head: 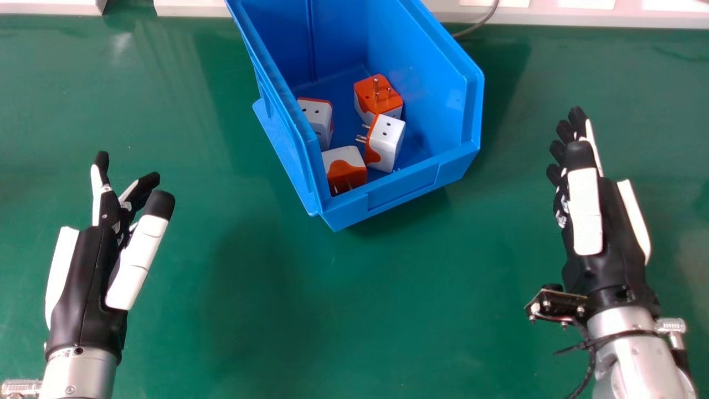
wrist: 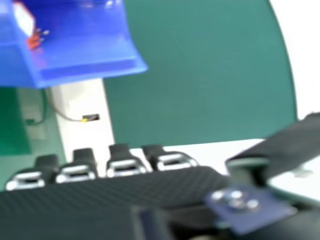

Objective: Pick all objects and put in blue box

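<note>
Several white and orange plug adapters lie inside the blue box (head: 396,191): one (head: 378,97) towards the back, one (head: 388,138) at the middle right, one (head: 317,117) against the left wall and one (head: 344,166) in the front corner. My left hand (head: 88,271) is left of the box, apart from it, open with nothing held. Right of the box, my right hand (head: 601,238) is also open and holds nothing. In the right hand view, my right hand (wrist: 110,195) is along the bottom, and an adapter (wrist: 27,25) shows inside the blue box (wrist: 85,55).
The green table (head: 266,310) spreads under both hands and the box. White panels (head: 554,14) run along its far edge, with a dark cable (head: 479,23) just behind the box's right side.
</note>
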